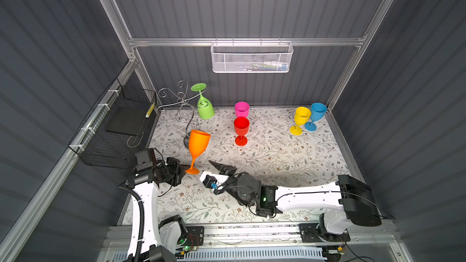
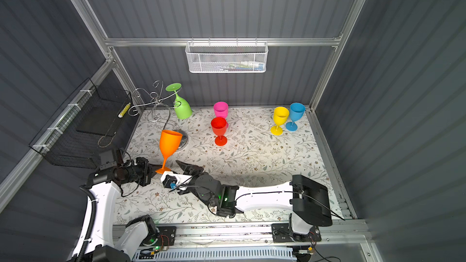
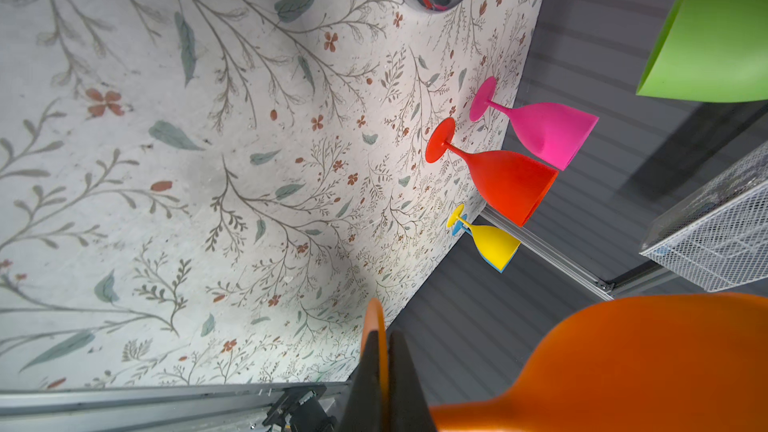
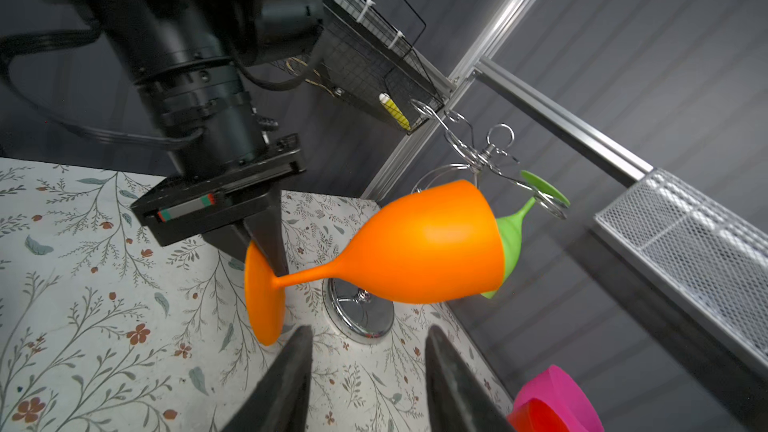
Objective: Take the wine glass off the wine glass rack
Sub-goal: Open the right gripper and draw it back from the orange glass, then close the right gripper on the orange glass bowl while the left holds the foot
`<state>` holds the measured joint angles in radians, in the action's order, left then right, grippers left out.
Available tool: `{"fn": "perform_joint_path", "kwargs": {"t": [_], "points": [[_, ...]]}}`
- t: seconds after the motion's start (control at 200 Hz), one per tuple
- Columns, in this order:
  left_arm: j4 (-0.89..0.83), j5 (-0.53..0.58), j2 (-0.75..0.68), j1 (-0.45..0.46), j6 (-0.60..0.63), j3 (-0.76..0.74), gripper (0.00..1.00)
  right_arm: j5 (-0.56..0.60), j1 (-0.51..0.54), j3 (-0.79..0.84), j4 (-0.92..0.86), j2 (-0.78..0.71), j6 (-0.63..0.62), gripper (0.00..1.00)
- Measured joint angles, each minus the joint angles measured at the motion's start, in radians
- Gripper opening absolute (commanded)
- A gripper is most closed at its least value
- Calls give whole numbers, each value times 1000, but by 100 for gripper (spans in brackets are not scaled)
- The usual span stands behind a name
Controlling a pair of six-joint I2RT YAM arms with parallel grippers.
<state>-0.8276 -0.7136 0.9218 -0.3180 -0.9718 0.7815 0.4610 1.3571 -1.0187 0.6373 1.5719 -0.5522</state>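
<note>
The orange wine glass (image 1: 198, 144) is held roughly upright just in front of the wine glass rack (image 1: 182, 101). Its foot is clamped by the left gripper (image 3: 384, 340), apparently so the bowl stands clear of the rack's arms. The right gripper (image 4: 369, 330) is parted and empty nearby, and a green glass (image 1: 205, 108) hangs inverted from the rack.
</note>
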Motion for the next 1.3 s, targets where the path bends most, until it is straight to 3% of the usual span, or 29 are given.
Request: {"fn": "perform_joint_path", "kwargs": {"t": [0.23, 0.395, 0.735, 1.301], "points": [[246, -43, -41, 0, 23, -162, 0, -85, -148, -50, -240, -93, 226, 44], [388, -52, -89, 0, 23, -245, 0, -163, -199, -132, -407, -93, 367, 45], [600, 28, -246, 19, -56, -350, 0, -295, -280, -370, -710, -91, 607, 44], [903, 365, -189, 403, -172, -452, 0, -438, -325, -544, -982, -5, 793, 40]]}}
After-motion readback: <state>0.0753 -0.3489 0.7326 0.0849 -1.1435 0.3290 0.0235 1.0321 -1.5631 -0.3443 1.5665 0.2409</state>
